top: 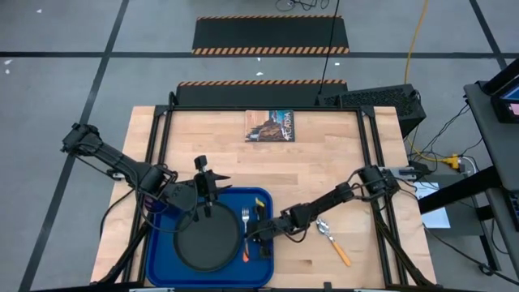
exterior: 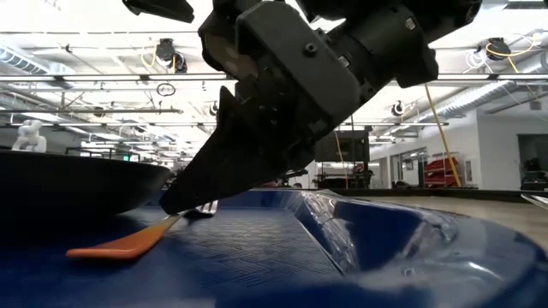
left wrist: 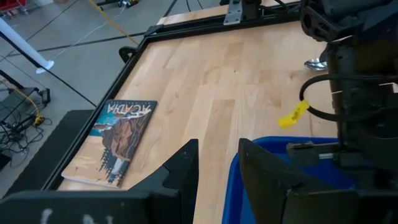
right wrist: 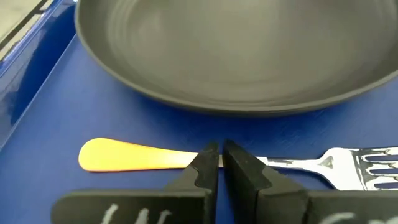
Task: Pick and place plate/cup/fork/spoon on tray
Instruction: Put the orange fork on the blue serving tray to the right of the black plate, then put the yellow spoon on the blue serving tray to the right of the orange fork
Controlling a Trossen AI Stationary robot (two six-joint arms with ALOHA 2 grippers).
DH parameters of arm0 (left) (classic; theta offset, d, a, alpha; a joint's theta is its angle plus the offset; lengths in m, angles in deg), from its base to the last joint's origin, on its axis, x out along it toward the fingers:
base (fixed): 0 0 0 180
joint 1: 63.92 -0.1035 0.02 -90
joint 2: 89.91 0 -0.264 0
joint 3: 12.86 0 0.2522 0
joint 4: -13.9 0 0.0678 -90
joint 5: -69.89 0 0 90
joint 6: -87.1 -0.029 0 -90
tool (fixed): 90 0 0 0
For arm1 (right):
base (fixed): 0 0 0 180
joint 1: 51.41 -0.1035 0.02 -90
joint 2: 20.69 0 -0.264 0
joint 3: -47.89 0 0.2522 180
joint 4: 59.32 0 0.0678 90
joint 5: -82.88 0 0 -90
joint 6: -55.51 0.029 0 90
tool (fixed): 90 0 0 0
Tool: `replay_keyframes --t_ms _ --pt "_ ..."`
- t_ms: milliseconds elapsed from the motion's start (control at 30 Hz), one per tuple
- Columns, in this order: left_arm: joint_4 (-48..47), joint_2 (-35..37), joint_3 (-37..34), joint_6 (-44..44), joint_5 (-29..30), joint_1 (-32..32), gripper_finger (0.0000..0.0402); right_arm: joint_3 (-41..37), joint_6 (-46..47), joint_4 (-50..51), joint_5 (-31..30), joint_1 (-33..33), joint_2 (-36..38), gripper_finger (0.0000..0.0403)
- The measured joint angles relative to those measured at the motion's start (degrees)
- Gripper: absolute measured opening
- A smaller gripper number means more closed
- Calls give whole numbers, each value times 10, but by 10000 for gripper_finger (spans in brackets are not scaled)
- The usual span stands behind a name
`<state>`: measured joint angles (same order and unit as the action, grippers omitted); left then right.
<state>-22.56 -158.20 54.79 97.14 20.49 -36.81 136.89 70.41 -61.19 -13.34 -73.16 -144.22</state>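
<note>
Right pincer (right wrist: 219,158): your fingers sit nearly closed at the fork (right wrist: 249,160), which lies flat on the tray (top: 159,261) beside the plate (top: 209,242); grip unclear.
Left pincer (left wrist: 217,165): parted, empty, at the tray's far edge.
Spoon (top: 333,240): waits on the bench (top: 324,154).

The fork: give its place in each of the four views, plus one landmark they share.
High view: the fork lies on the tray, right of the plate, at the right hand.
Low view: orange handle lower left, tines behind the hand.
Left wrist view: not in it.
Right wrist view: along the bottom, below the plate, tines to the right.
Shared landmark: the blue tray.
</note>
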Motion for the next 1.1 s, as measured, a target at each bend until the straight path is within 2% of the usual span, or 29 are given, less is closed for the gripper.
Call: replay_keyframes --t_ms 367,500,567,733,867,1000,1100 --pt "-1 0 0 2 0 0 118 -1 16 -2 1 3 5 15" --pt "-1 0 0 2 0 4 118 -2 18 20 -4 -4 38 15" --pt "-1 0 0 2 0 7 118 -2 25 51 -32 -11 65 15" --pt "5 0 0 -6 0 16 118 -1 82 207 -160 -49 141 15" --pt "19 0 0 -13 0 23 118 -1 208 390 -242 -99 200 15" --pt "32 0 0 -13 0 23 118 -1 356 539 -252 -152 230 16" --pt "33 0 0 -6 0 23 118 -1 459 628 -217 -186 238 20"
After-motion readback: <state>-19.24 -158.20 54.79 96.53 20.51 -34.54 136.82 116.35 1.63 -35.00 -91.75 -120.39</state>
